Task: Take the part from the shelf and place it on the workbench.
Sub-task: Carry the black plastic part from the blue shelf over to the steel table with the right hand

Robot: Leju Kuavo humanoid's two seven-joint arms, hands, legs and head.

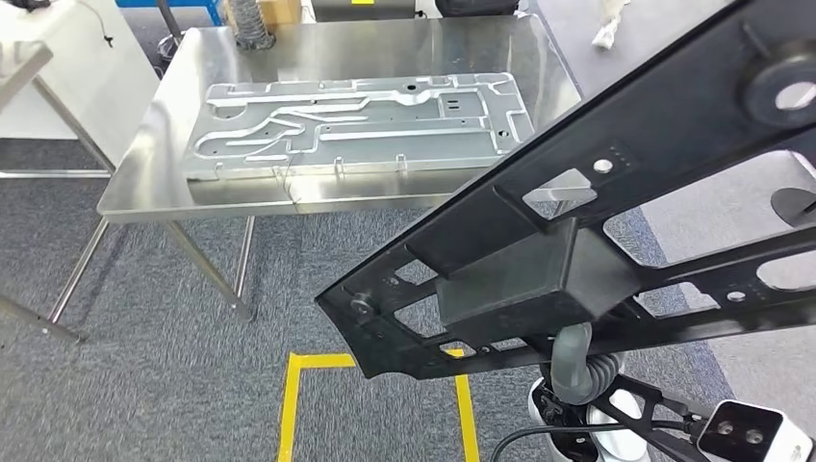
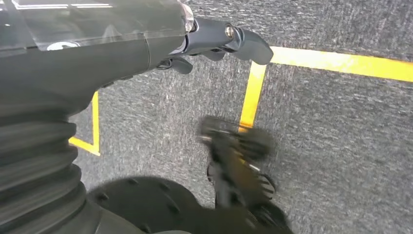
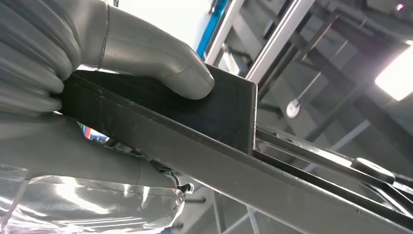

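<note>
Part [image 1: 597, 221] gripped in right robot hand [image 3: 146, 63], thumb on its block

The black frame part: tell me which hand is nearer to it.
Right. The right hand grips the black frame part, thumb pressed on its block. The left hand hangs low over the carpet, apart from it.

Grey ribbed cover behind the left hand [image 2: 214, 41], dark fingers with a bright screw head. Thick smooth grey thumb on the right hand [image 3: 122, 53], clear glossy film at 7 o'clock. White-and-black shells, black cable below.
</note>
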